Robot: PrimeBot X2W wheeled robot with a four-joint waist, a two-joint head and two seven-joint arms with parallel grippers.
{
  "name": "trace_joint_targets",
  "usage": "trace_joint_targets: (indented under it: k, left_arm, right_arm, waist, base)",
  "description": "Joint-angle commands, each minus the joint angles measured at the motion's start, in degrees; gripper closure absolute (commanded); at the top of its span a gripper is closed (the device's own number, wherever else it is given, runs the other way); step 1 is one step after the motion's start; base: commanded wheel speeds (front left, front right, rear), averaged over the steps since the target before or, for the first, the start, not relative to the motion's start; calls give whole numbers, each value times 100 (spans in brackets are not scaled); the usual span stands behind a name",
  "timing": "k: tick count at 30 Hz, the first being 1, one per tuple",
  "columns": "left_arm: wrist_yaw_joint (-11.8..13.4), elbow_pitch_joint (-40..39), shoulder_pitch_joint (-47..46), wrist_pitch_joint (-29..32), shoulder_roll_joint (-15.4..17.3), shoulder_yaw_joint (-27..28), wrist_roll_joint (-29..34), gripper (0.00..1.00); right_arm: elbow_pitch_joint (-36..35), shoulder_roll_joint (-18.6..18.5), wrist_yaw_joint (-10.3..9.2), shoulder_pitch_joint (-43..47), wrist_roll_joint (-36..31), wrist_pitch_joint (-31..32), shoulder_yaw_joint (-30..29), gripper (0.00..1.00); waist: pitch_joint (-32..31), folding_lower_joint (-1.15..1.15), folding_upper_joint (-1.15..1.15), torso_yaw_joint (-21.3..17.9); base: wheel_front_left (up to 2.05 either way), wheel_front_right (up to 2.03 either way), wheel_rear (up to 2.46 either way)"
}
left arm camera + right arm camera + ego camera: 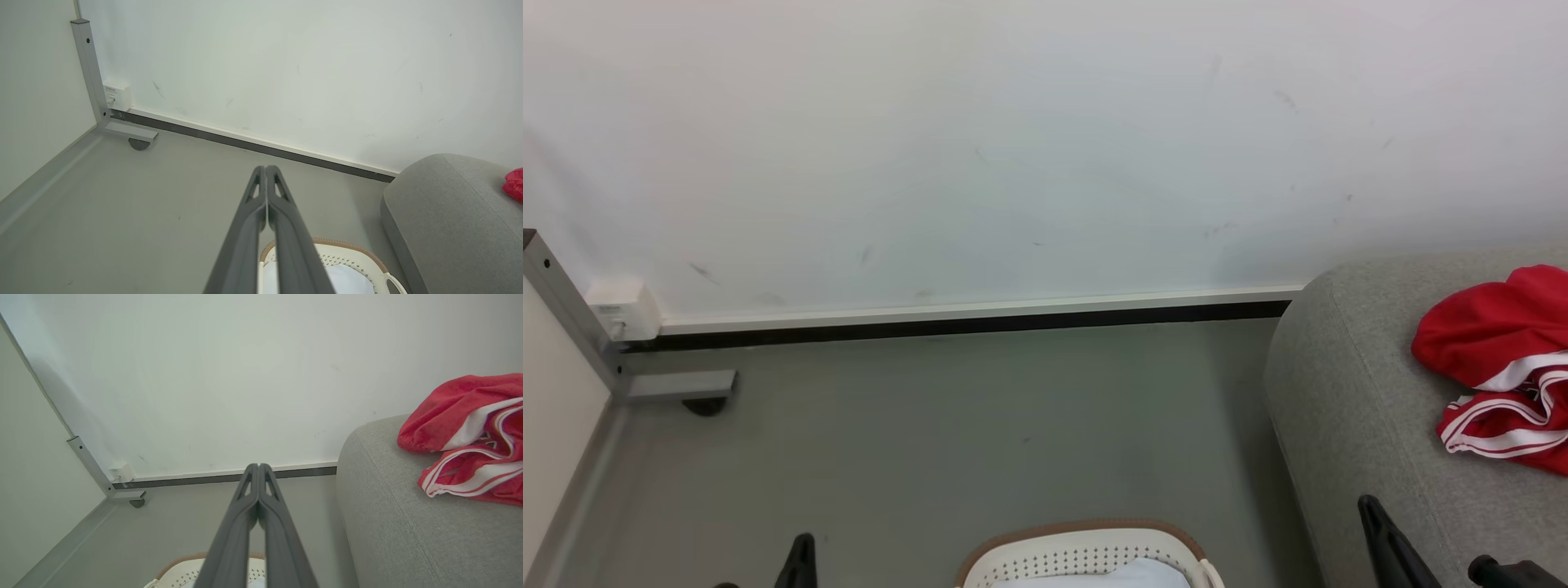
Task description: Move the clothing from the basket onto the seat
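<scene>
Head view, seat: grey seat (1347, 425) at the right, standing on the floor (947, 425) against the wall (1013, 147).
Head view, garment: red garment (1494, 359) lies crumpled on top of the seat, white stripes showing, well apart from the basket.
Head view, basket: basket (1086, 549) on the floor at bottom centre, a pale cloth (1115, 576) inside.
Head view, pincers: left pincer (801, 555) low left over the floor; right pincer (1372, 518) low right in front of the seat's side.
Left wrist view: left pincer's fingers pressed together, nothing between them; basket below them, seat to the right, metal post (90, 69) in the corner.
Right wrist view: right pincer closed tip to tip, empty; garment on the seat at the right, basket rim at the bottom edge.
</scene>
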Motion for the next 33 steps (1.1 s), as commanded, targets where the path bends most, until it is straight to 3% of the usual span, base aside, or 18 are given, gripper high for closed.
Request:
trace_joint_targets:
  k: [1, 33]
  left_arm:
    - [-15, -93, -163, 34, 30, 46, -235, 100]
    - [-170, -330, -384, 736, 48, 181, -3149, 100]
  right_arm:
    - [-77, -14, -1, -138, 185, 36, -83, 100]
    - [-44, 265, -4, -399, 2661, 769, -758, 100]
  waist:
    - [4, 0, 0, 6]
    - [128, 0, 0, 166]
  base:
    - [0, 0, 0]
    - [0, 0, 0]
